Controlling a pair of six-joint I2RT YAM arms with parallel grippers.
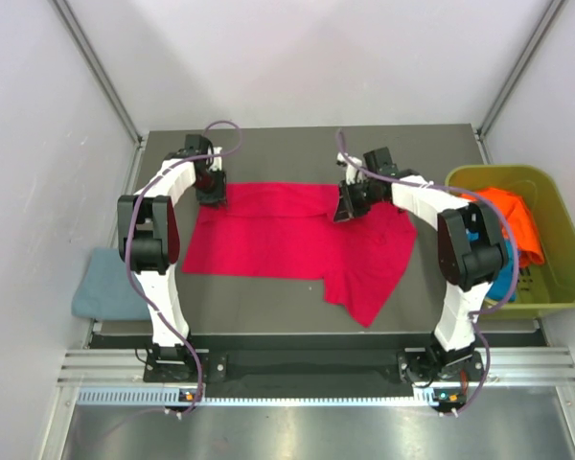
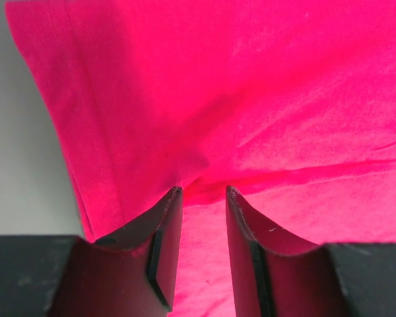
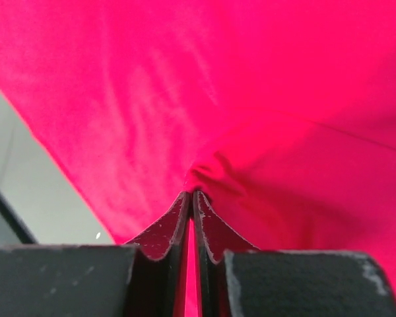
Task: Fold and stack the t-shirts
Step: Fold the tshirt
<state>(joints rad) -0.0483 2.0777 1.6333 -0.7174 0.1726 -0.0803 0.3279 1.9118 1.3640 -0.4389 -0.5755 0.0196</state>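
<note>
Now, left claw [image 2: 204, 190]: jaws stand part-way apart, both tips pressed onto the crimson t-shirt [image 1: 268, 235]; red cloth shows in the gap between them, and the jaws are not closed on it.
right claw [image 3: 193, 193]: jaws pressed together, pinching a small bunched fold of the same shirt; creases run out from the tips.
crimson t-shirt: spread on the table [image 1: 268, 311], under both claws and across the stretch between them. The left claw sits at its far left corner, just inside a stitched hem, with bare table just to that claw's left. The right claw sits on its far edge, and a lobe of cloth trails back from it toward the arm bases.
grey-blue t-shirt [image 1: 105, 285]: well apart from the left claw, back toward that arm's base and outward, at the table's left edge.
bin [image 1: 567, 287]: olive-green, outward of the right claw, well apart.
orange t-shirt [image 1: 511, 213]: heaped in the bin.
turquoise t-shirt [image 1: 503, 281]: in the bin, nearer the bases than the orange one, mostly hidden by the right arm.
</note>
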